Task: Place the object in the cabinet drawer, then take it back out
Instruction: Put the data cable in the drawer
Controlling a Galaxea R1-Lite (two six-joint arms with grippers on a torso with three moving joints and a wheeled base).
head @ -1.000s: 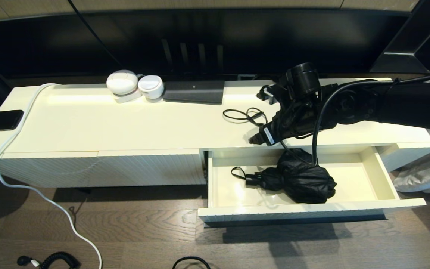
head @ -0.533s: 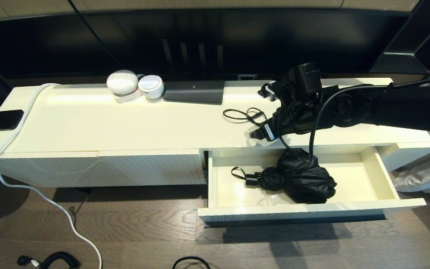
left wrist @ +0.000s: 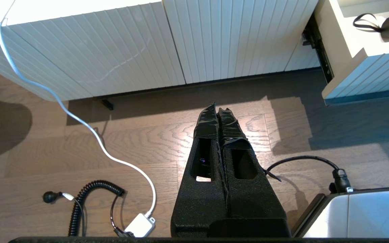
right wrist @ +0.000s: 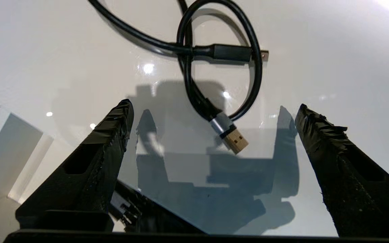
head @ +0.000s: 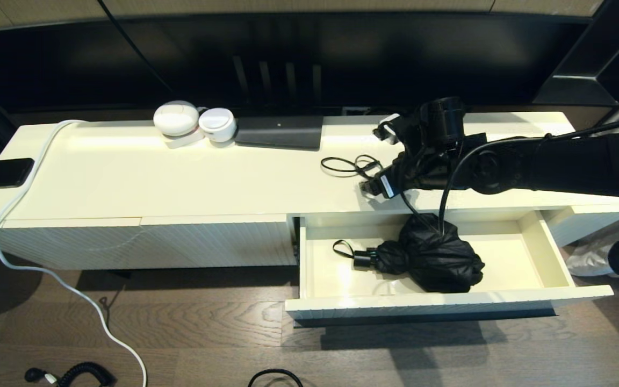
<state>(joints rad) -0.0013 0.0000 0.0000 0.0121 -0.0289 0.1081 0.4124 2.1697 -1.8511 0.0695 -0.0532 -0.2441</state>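
The folded umbrella (head: 427,255) lies inside the open cabinet drawer (head: 449,306). The right gripper (head: 369,187), jaws apart and empty, hovers over the worktop (head: 127,172) at the umbrella's 11 o'clock. Retrieval is judged next: a descent onto the looped black cable. The left gripper (left wrist: 218,116), jaws together, is parked above the floor.

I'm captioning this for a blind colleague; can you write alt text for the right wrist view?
The open right gripper hovers over the glossy white cabinet top, its fingers apart on either side of a looped black USB cable lying there.
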